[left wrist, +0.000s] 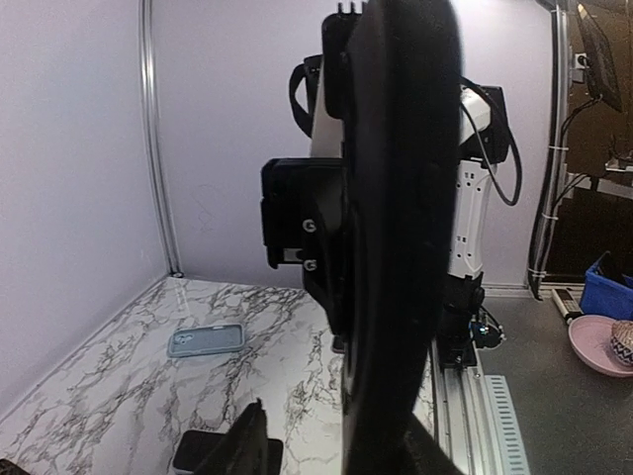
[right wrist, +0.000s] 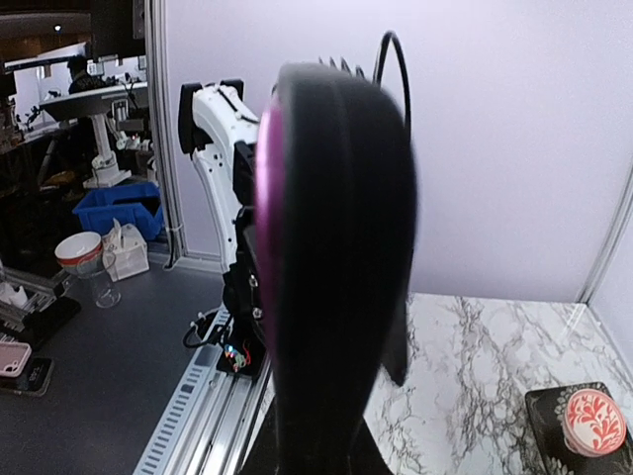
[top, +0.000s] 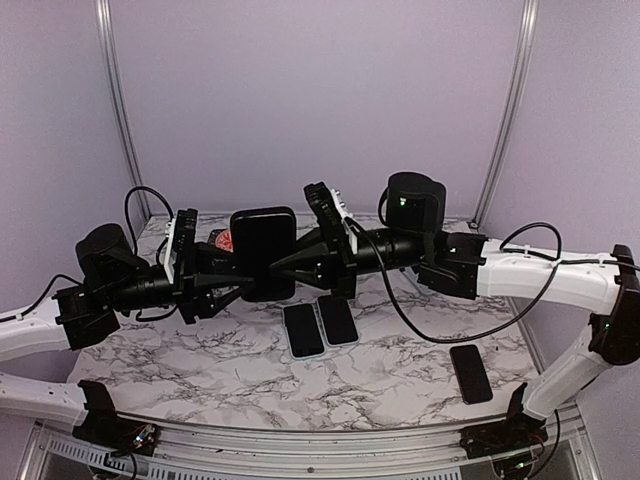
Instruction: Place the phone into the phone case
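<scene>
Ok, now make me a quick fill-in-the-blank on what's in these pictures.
1. The black slab is held in the air between the left gripper and the ___ gripper.
2. The table has a ___ pattern.
3. The lone phone lies nearest the ___ arm's base.
4. The round patterned disc is white and ___.

Missing words: right; marble; right; red

A phone case (top: 263,252) is being held up above the middle of the table (top: 200,365), between the left gripper (top: 232,291) on its left and the right gripper (top: 281,267) on its right. Two phones (top: 320,326) are lying side by side on the table just in front of the case. A third phone (top: 470,372) is lying well apart, near the right front edge. Behind the left gripper, a patterned item (top: 222,241) is being partly hidden.
</scene>
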Available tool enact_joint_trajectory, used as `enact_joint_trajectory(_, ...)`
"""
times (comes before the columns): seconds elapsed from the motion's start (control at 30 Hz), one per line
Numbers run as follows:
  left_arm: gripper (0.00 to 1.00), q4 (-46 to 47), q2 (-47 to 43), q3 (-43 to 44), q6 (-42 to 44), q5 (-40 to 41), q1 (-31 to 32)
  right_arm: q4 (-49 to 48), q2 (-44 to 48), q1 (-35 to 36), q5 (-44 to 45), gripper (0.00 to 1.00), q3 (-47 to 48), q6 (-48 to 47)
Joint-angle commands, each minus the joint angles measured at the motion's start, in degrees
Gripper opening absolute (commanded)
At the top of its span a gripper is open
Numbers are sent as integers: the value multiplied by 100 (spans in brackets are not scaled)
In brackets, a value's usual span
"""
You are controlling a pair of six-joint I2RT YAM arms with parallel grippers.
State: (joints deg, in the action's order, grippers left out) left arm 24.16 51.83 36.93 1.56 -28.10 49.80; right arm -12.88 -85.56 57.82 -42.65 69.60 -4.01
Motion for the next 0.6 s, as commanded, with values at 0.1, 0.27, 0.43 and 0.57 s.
enact_joint_trajectory(0.1,0,49,51,-44,202,-140,55,-830,136,-25,-253,0,163,269)
enact_joint_trajectory(0.27,0,42,51,-58,229,-97,65,-823,186,-27,-231,0,160,252)
enact_joint_trajectory(0.43,25,22,231,-61,176,-30,74,-924,204,-30,-285,0,190,299)
enact_joint_trajectory(0.57,0,0,314,117,20,93,80,-929,118,-21,-326,0,234,365)
